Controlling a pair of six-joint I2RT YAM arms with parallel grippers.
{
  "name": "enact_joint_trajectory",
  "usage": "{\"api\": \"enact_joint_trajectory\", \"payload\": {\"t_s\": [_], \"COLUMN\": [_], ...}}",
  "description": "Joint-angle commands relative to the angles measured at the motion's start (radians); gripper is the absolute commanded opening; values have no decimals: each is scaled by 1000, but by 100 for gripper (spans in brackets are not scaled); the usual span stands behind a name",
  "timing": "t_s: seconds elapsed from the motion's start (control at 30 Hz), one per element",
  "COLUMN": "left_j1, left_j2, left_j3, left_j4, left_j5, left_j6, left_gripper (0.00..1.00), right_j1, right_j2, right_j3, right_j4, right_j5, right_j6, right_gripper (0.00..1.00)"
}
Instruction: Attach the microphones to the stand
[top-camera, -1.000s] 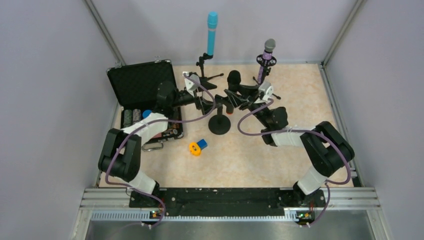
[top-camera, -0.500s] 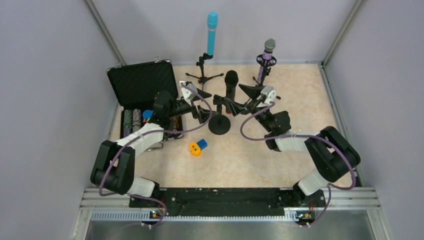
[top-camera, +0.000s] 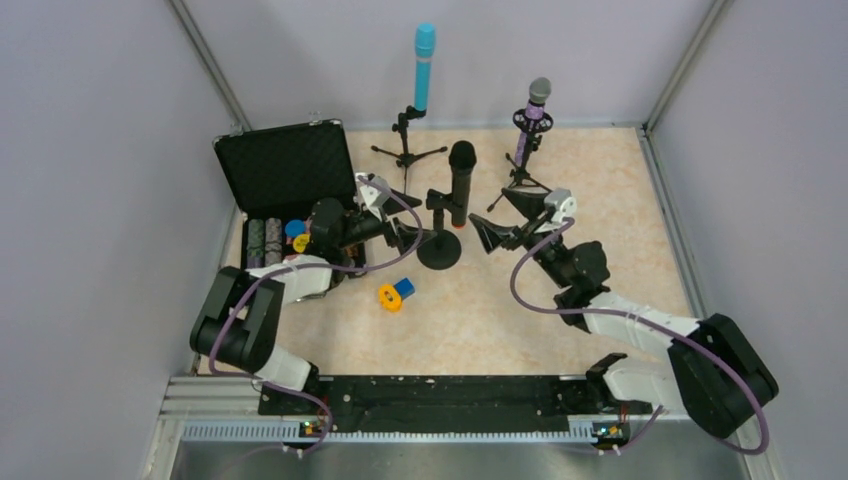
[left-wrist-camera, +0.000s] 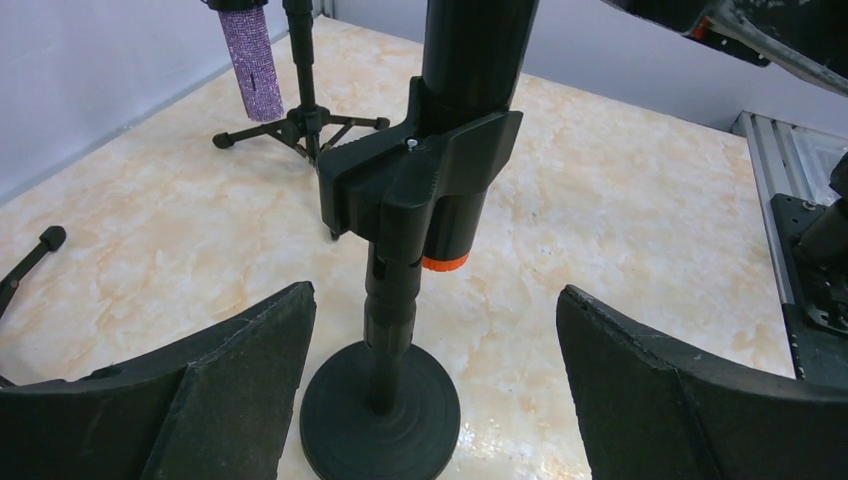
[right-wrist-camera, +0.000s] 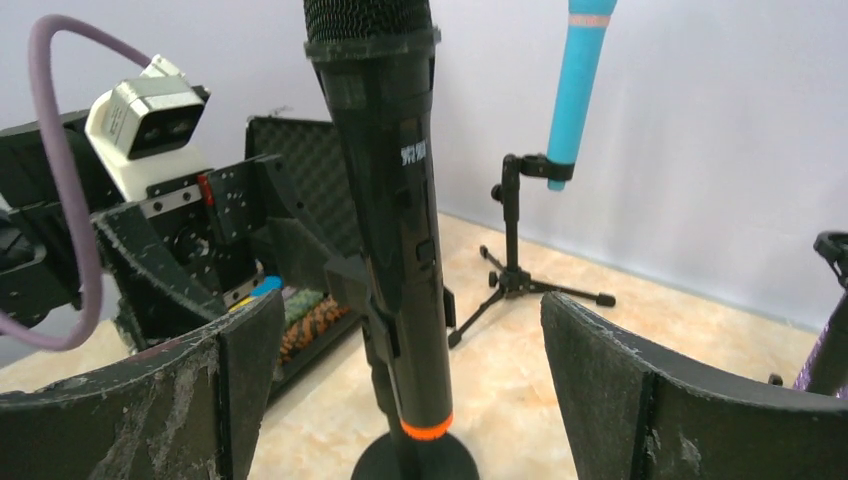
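Note:
The black microphone with an orange end stands upright in the clip of the round-base stand. Nothing grips it. My left gripper is open just left of the stand, with the stand's stem in line with the gap between its fingers. My right gripper is open to the right and stands clear of the black microphone. The light-blue microphone sits on a tripod stand at the back. The purple microphone sits on another stand.
An open black case with coloured pieces lies at the back left. A small orange-and-blue object lies on the floor in front of the round base. Grey walls close in the left, back and right sides.
My right gripper has opened, let go of the black microphone and drawn back to the right. The microphone now stands upright in the clip. My left arm has pulled back slightly.

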Motion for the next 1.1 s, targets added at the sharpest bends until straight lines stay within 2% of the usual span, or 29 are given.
{"api": "enact_joint_trajectory", "payload": {"t_s": [0.0,0.17,0.43,0.5,0.67,0.93,1.07], "left_j1": [5,7,7,7,7,7,7], "left_j2": [77,178,243,257,302,349,397], "left_j3": [-9,16,53,70,118,147,176], "left_j4": [257,407,458,459,466,486,587], "left_j5": [-11,20,36,43,75,111,134], "left_j6": [-82,-127,-140,-142,-170,-177,-238], "left_gripper": [94,91,89,86,77,74,70], "right_j1": [12,10,1,-16,-54,-75,-78], "right_j2": [-98,-200,-266,-265,-269,-248,-247], "right_j3": [-28,-48,-63,-56,-32,9,15], "right_j4": [-162,-325,-480,-509,-559,-603,-610], "right_j5": [3,8,1,-32,-112,-173,-181], "right_j6": [1,45,136,157,204,225,232], "right_gripper": [96,97,99,99,99,99,99]}}
